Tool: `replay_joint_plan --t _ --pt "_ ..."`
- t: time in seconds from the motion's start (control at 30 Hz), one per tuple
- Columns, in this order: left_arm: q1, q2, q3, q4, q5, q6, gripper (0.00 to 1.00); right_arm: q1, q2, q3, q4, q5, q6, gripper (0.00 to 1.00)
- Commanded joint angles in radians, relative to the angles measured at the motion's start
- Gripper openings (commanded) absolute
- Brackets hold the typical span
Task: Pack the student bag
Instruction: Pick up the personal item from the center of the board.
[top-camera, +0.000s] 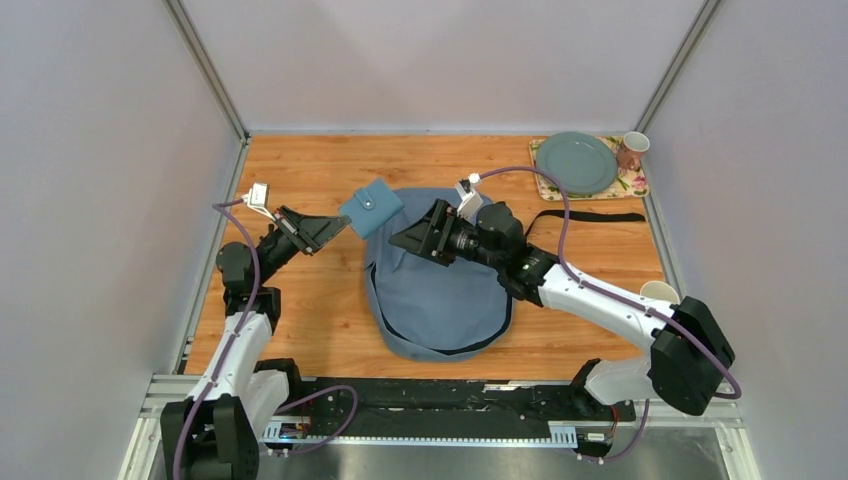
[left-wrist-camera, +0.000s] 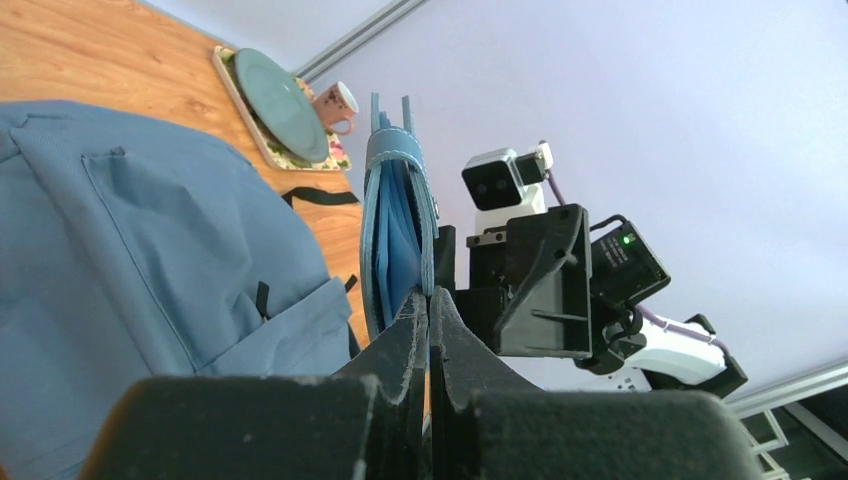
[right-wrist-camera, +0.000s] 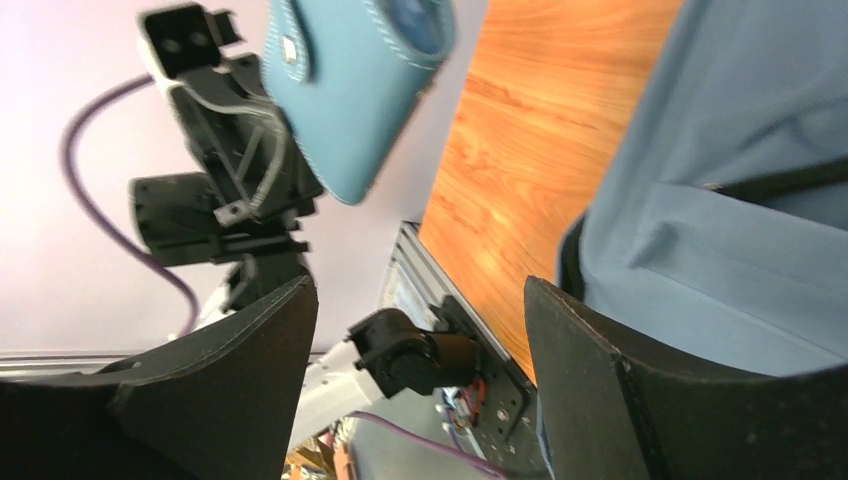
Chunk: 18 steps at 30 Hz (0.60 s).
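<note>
**A:** Where does the student bag (top-camera: 437, 290) lie?

**B:** Flat in the middle of the wooden table (top-camera: 310, 320). Its long axis runs from the near edge toward the far wall, and the rounded end with the dark zip is nearest the arm bases. A black strap (top-camera: 590, 216) trails out to the right at the far end.

**A:** What is going in?

**B:** A blue wallet (top-camera: 371, 208) with a snap closure, by the look of it. The left gripper (top-camera: 338, 228) is clamped on its edge and holds it in the air at the bag's far-left corner. In the left wrist view the wallet stands edge-on, straight out from the pinched tips.

**A:** And the other arm?

**B:** The right gripper (top-camera: 408, 240) hovers over the far half of the bag and points left at the wallet. Its jaws are spread wide with nothing between them.

**A:** Which way is the bag from the pincer carrying the wallet?

**B:** To its right and below. The right gripper is the nearer of the two to the fabric. I judge it is placed to take the wallet from the left gripper.

**A:** Is an opening visible?

**B:** A front pocket (left-wrist-camera: 200, 270) shows in both wrist views, but I cannot tell whether any zip is undone.

**A:** Anything else?

**B:** A teal plate (top-camera: 577, 162) on a floral placemat (top-camera: 634, 184) and a mug (top-camera: 631, 150) sit in the far-right corner, well apart from the bag.
</note>
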Motion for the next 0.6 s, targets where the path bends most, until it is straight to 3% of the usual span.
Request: replay_joint_plan --t 0.0,0.4,0.57 --pt "-0.023 -0.019 -0.029 0.149 -0.075 -0.072 0.0 0.007 0.02 -0.014 0.247 0.025 0.079 0.78" --pt "-0.064 -0.022 -0.093 0.305 -0.133 -0.199 0.0 0.015 0.091 -0.008 0.374 0.067 0.145 0.77" --pt "-0.081 -0.022 -0.116 0.333 -0.148 -0.216 0.0 0.015 0.144 0.006 0.482 0.044 0.174 0.72"
